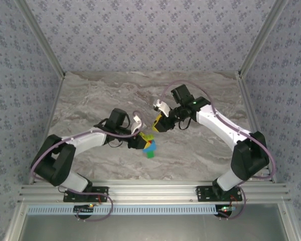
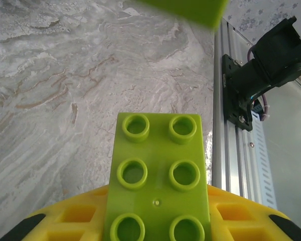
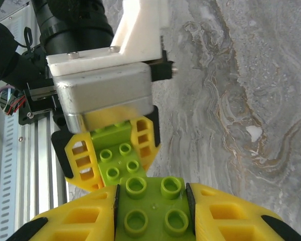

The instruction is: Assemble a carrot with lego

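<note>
Holding the half-built carrot [image 1: 149, 146] in the left hand [image 1: 139, 138], I have it raised just above the bench [image 1: 90, 95], near the middle. From overhead I can make out a lime piece up by the fingers, then blue, then green at the low end. I can pick out a small red piece between the lime and the blue from here. The left hand is clenched on the carrot's lime end. In the left wrist view its studs run out from between the yellow fingers [image 2: 65, 221].

The right hand [image 1: 159, 123] is clenched on a lime brick [image 3: 151, 203], a two-by-two with its studs facing the camera. In the right wrist view this brick sits just in front of the carrot's lime end, and the two hands face each other closely. A lime edge at the top of the left wrist view is, I think, this same brick. It hangs apart from the studs below it, so I judge the two are not yet joined.

By my reckoning the body of the carrot is stacked and I am working on the leafy top. What is left is to line this brick up over the open studs and press it home. Whether more bricks follow this one I cannot tell.
</note>
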### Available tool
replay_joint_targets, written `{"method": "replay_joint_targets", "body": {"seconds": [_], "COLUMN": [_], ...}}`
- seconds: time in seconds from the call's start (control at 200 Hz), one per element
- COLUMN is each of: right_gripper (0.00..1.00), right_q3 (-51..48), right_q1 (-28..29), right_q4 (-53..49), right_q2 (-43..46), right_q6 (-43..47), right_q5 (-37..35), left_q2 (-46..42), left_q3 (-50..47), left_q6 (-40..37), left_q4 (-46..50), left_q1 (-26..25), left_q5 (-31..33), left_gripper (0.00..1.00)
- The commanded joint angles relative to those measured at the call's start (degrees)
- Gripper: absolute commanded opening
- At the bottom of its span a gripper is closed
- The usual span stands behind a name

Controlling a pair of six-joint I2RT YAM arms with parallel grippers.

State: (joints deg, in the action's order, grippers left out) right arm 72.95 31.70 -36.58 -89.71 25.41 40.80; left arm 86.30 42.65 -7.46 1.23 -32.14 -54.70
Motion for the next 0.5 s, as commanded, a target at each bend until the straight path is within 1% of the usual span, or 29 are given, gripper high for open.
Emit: {"method": "replay_joint_targets", "body": {"seconds": [0.0,0.25,0.275,0.495], "right_gripper": [0.34,0.35,0.35,0.36], "right_q3": [-1.5,-4.1,-6.4,-10.7], "right_q1": [0.3,-2.9,-3.3,-4.4], "right_q4": [4.1,10.7,11.2,18.3], "right_q2": [-1.4,-1.0,-1.0,-0.6], "right_q6": [-1.1,-2.6,-2.9,-6.3], "right_q5": [1.0,7.7,8.4,12.3], "left_q2": [1.6,2.1,2.2,2.4], "left_q3": [2.4,2.5,2.6,3.0], "left_q6": [-3.4,-5.4,-5.5,-5.9], "left_q4": [3.1,4.7,4.8,4.8], "left_q1": [0.3,0.3,0.3,0.3], "left_q5": [-4.4,-6.9,-7.3,-9.3], "left_gripper": [0.35,0.35,0.35,0.35]}}
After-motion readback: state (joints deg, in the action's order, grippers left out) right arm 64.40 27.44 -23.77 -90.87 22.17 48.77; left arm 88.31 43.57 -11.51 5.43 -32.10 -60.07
